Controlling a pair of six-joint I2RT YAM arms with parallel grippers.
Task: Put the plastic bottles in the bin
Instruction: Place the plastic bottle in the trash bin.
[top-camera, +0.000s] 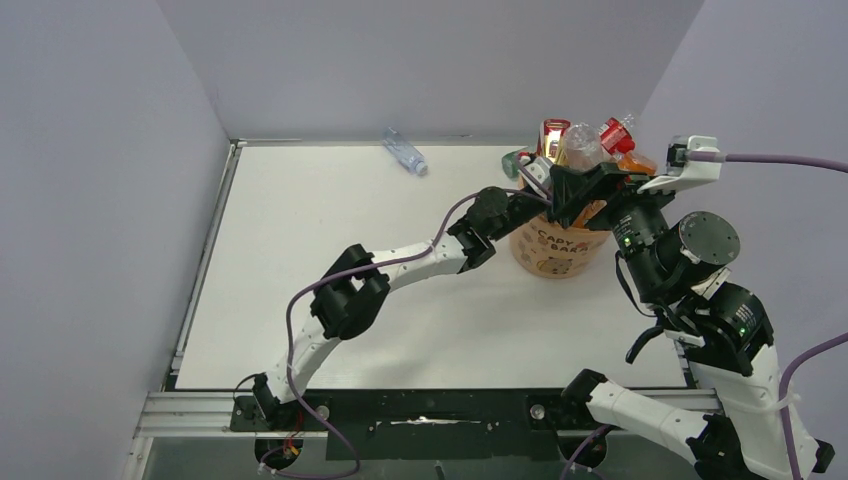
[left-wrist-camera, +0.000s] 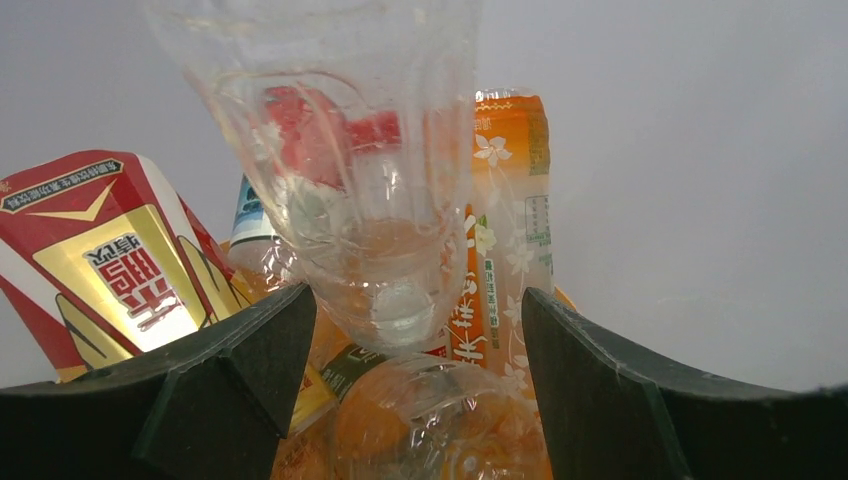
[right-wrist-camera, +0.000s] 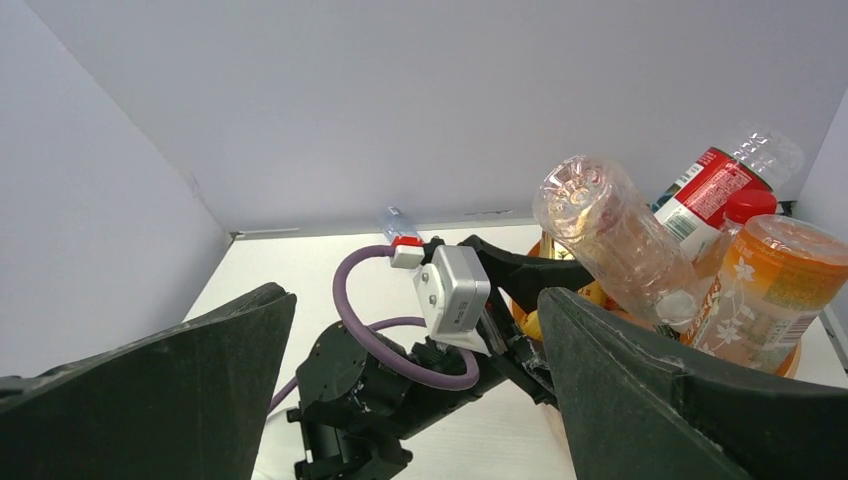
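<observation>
Round pale-orange plastic bin (top-camera: 556, 252): heaped above its rim with plastic bottles (top-camera: 585, 145). Left gripper (left-wrist-camera: 420, 300): over the bin's mouth, fingers spread and not clenched. 1 clear ribbed bottle (left-wrist-camera: 365, 190) stands between them, base towards the camera, clear of the right-hand finger. Right gripper (right-wrist-camera: 415, 300): in front of and above the bin, fingers wide apart, grasping nothing. 1 clear plastic bottle (top-camera: 405, 152) lies on the white table (top-camera: 330, 200), well to the far left of the bin.

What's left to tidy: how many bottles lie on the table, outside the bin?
1: a clear plastic bottle by the back wall, left of the round pale-orange bin; others possibly hidden.
</observation>
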